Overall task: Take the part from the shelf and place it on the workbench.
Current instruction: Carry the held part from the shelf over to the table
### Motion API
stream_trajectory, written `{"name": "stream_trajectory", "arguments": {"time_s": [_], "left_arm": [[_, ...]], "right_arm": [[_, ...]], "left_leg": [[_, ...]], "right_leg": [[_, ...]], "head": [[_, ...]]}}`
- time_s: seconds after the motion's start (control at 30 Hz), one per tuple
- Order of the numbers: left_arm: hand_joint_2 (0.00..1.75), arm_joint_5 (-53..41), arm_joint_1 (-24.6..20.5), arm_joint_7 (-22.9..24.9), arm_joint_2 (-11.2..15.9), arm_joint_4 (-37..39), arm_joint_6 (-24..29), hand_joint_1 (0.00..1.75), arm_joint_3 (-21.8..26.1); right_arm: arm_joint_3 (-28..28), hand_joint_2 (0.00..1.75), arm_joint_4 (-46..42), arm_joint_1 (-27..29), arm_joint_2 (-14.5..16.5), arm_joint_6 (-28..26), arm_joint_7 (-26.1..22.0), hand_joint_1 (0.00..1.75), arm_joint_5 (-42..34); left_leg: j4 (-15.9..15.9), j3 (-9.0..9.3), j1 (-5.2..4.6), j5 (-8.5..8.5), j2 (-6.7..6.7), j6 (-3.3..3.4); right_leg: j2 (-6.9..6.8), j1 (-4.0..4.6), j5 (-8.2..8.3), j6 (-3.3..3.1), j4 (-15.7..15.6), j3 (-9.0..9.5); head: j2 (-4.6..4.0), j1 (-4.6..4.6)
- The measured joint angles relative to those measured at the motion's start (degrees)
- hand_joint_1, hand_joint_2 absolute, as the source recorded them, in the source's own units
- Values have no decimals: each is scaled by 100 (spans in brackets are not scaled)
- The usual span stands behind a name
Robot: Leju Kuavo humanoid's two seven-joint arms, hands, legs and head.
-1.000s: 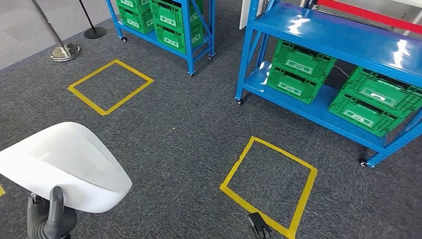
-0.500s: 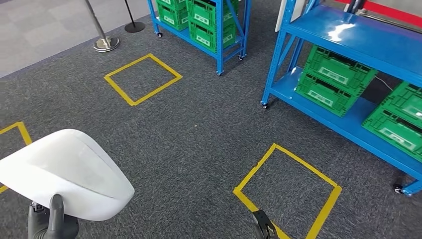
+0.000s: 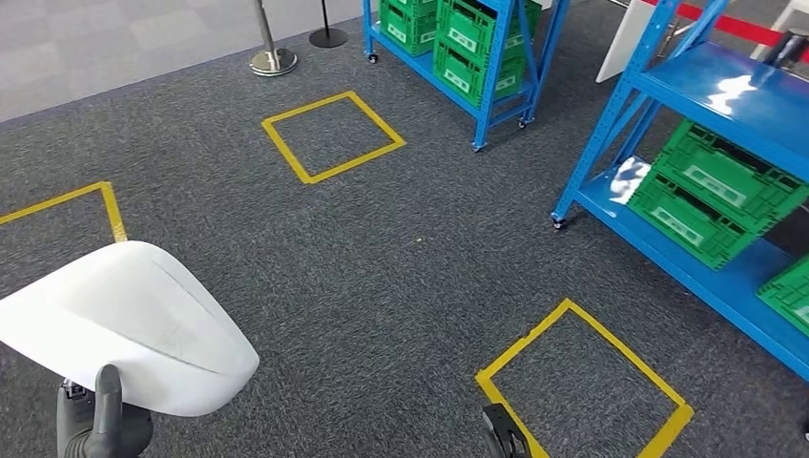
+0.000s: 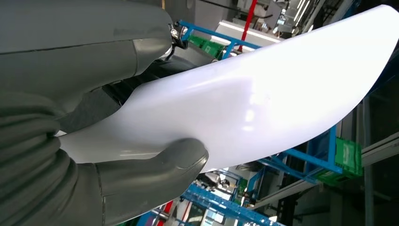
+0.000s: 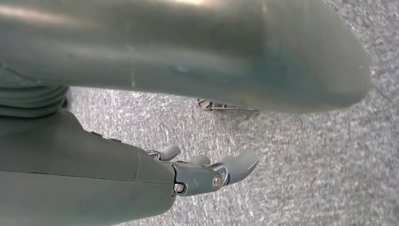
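My left hand (image 4: 89,155) has its fingers (image 4: 155,165) clamped on the smooth white curved plastic shell (image 3: 129,324), down at 8 o'clock; right hand (image 5: 207,174) fingers hang loosely apart, holding nothing.

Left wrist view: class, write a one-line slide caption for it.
The left hand grips a glossy white curved part, with blue shelving behind.

head view: from high on my body, looking forward and down at the dark grey carpet floor (image 3: 382,267).
left wrist view: close behind my left robot hand (image 4: 94,155), sharing the blue metal shelves (image 3: 668,143).
right wrist view: close behind my right robot hand (image 5: 207,172), facing that carpet.
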Motion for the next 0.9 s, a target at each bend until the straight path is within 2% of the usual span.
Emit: {"name": "stream_trajectory", "arguments": {"time_s": [0.03,0.07,0.1,0.13,0.17,0.2,0.23,0.27,0.3,0.33,0.37,0.4,0.47,0.5,0.53,0.57,0.6,0.63,0.7,0.73,0.77,0.83,0.87,0.9], "left_arm": [[175,1,-8,18,-11,20,-20,175,0],[175,-2,-24,38,-19,46,-43,175,0],[175,-15,-50,55,-24,76,-64,175,0],[175,-29,-82,63,-29,108,-83,175,0],[175,-45,-118,65,-37,138,-99,175,0],[175,-59,-151,65,-44,165,-111,175,0],[175,-71,-177,66,-54,187,-121,175,0],[175,-84,-196,69,-64,207,-129,175,0],[175,-98,-208,76,-73,226,-133,175,0],[175,-110,-215,83,-79,241,-134,175,0],[175,-116,-225,88,-83,253,-134,175,0],[175,-123,-240,96,-88,260,-134,175,0],[175,-144,-276,110,-104,273,-130,175,0],[175,-158,-286,119,-117,283,-128,175,0],[175,-172,-288,125,-127,294,-125,175,0],[175,-187,-285,128,-136,303,-125,175,0],[175,-202,-283,131,-142,308,-125,175,0],[175,-213,-282,132,-144,309,-124,175,0],[175,-222,-294,136,-149,310,-125,175,0],[175,-222,-300,141,-154,313,-125,175,0],[175,-221,-303,145,-158,317,-126,175,0],[175,-221,-296,151,-163,326,-127,175,0],[175,-221,-296,148,-166,328,-131,175,1],[175,-221,-309,145,-172,333,-136,175,2]], "right_arm": [[0,0,0,11,-2,-9,1,0,29],[3,0,0,16,-4,-19,3,0,81],[13,0,0,15,-8,-28,3,0,140],[28,0,0,13,-13,-37,0,0,188],[44,0,1,11,-19,-47,-9,0,221],[57,0,1,11,-23,-56,-27,0,232],[63,0,2,11,-25,-65,-43,0,235],[66,0,2,11,-25,-71,-55,0,241],[69,0,2,7,-25,-67,-65,0,249],[74,0,2,1,-23,-55,-76,0,256],[78,0,1,-5,-23,-37,-96,0,256],[81,0,1,-9,-24,-19,-116,0,253],[82,0,2,1,-27,7,-122,0,267],[86,0,2,8,-28,19,-100,0,290],[90,0,2,14,-29,34,-75,0,311],[95,0,2,14,-29,49,-51,0,326],[98,0,2,11,-28,63,-39,0,331],[98,0,2,7,-28,74,-28,0,331],[98,0,2,5,-28,90,1,0,334],[98,0,2,5,-29,92,15,0,334],[98,0,2,5,-29,85,22,0,333],[98,0,1,-1,-29,69,25,0,331],[98,0,1,-6,-29,62,22,0,329],[98,0,0,-9,-29,55,21,0,325]], "left_leg": [[10,-4,-4,-1,-81,3],[24,-8,-6,-3,-165,1],[43,-11,-3,-9,-253,-7],[67,-15,3,-18,-337,-21],[96,-28,3,-29,-413,-47],[122,-47,3,-39,-486,-80],[136,-69,7,-39,-544,-116],[134,-89,11,-30,-603,-157],[120,-113,21,-16,-666,-198],[118,-131,30,-10,-671,-230],[166,-166,26,-44,-585,-257],[310,-244,21,-136,-436,-279],[929,-539,17,-469,-92,-311],[1300,-720,24,-629,-15,-328],[1575,-854,32,-712,21,-339],[1661,-895,36,-690,41,-342],[1518,-817,38,-563,65,-339],[1188,-640,36,-371,119,-326],[430,-242,-8,-88,417,-261],[207,-128,-38,-27,517,-221],[112,-89,-68,-20,569,-184],[87,-96,-78,12,409,-121],[60,-87,-65,30,336,-88],[33,-75,-47,50,263,-52]], "right_leg": [[17,0,-36,-1,223,-128],[26,0,40,-6,237,-161],[46,-4,224,-12,15,-82],[121,-14,446,-17,-362,76],[250,-26,597,-20,-735,238],[355,-34,695,-25,-1019,361],[432,-35,717,-33,-1166,422],[439,-24,694,-53,-1195,433],[373,-16,712,-88,-1211,444],[308,-15,728,-130,-1231,459],[241,-16,742,-176,-1255,477],[171,-20,756,-216,-1280,494],[16,-3,755,-269,-1296,504],[-69,8,748,-282,-1296,504],[-155,18,740,-289,-1295,506],[-237,23,731,-291,-1295,511],[-312,26,720,-287,-1294,521],[-383,28,706,-277,-1294,539],[-511,44,668,-234,-1290,584],[-568,53,653,-206,-1288,600],[-626,62,642,-179,-1288,611],[-728,57,622,-120,-1298,634],[-657,45,586,-89,-1266,636],[-514,33,506,-62,-1152,596]], "head": [[0,1],[-1,1],[-1,1],[-1,1],[-1,-1],[-1,-2],[0,-4],[0,-5],[0,-4],[-1,-6],[-1,-12],[-1,-20],[0,-34],[0,-34],[0,-34],[0,-34],[0,-34],[-1,-34],[-1,-32],[-1,-31],[-1,-30],[-1,-28],[0,-27],[0,-24]]}}
